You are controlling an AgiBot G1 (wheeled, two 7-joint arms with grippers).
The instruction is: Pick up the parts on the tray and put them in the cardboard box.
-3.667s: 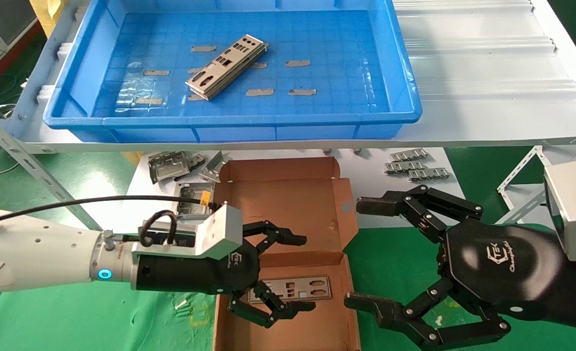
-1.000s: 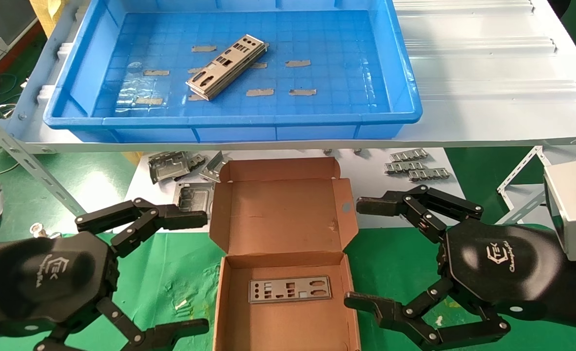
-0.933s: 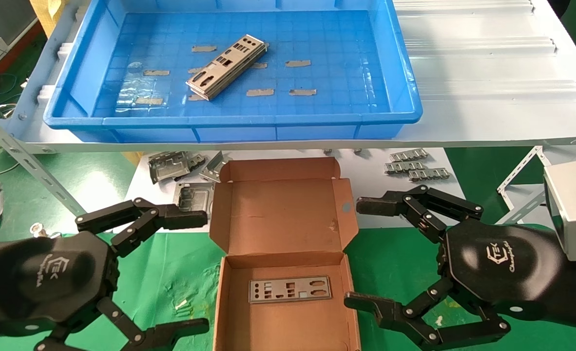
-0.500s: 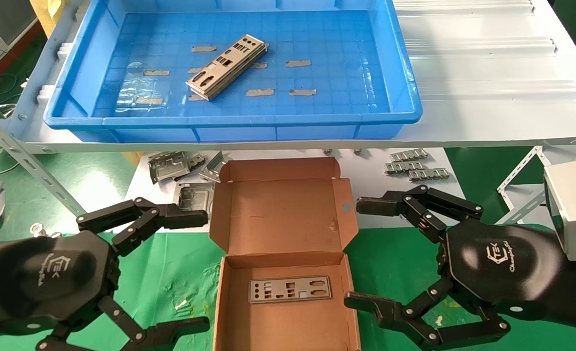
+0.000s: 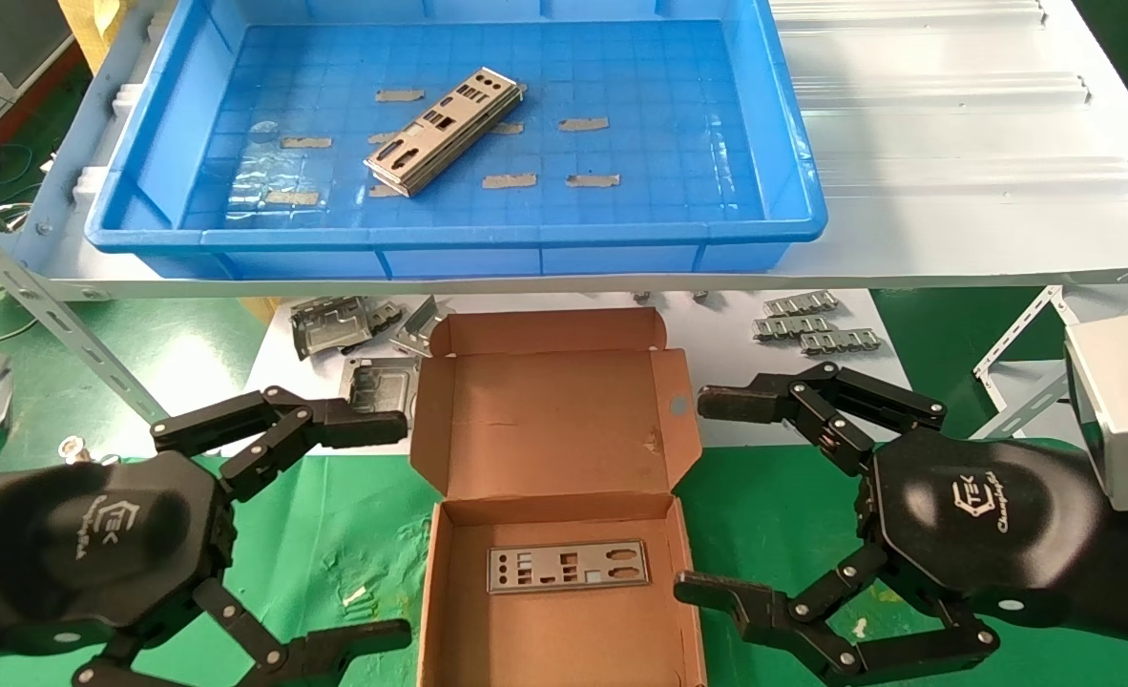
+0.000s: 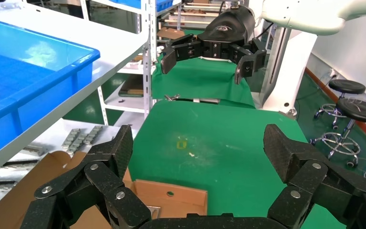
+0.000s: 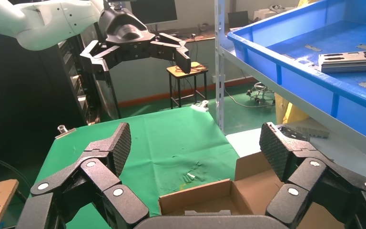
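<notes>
We note the left tool (image 5: 387, 534) hanging low at the left of the cardboard box (image 5: 564, 448), released, its fingers spread wide and holding nothing; it also shows far off in the right wrist view (image 7: 136, 50). Just behind its upper finger, grey boxy frames (image 5: 354, 329) lie on the lower white tabletop (image 5: 717, 334).

On the upper white tabletop (image 5: 955, 143) stands the tray (image 5: 793, 143), and in it, left of its middle, a small stack of the parts (image 5: 445, 129) lies diagonally on the gridded floor among tan tape bits (image 5: 583, 124).

The cardboard box sits open below the tray, lid folded back. One part (image 5: 567, 566) lies flat on its floor, long side across.

Right of the box, three chain-like strips (image 5: 812, 322) lie on the lower tabletop. The right tool (image 5: 693, 496) hovers beside the box's right wall, likewise released and empty; the left wrist view (image 6: 205, 59) shows it well apart.
</notes>
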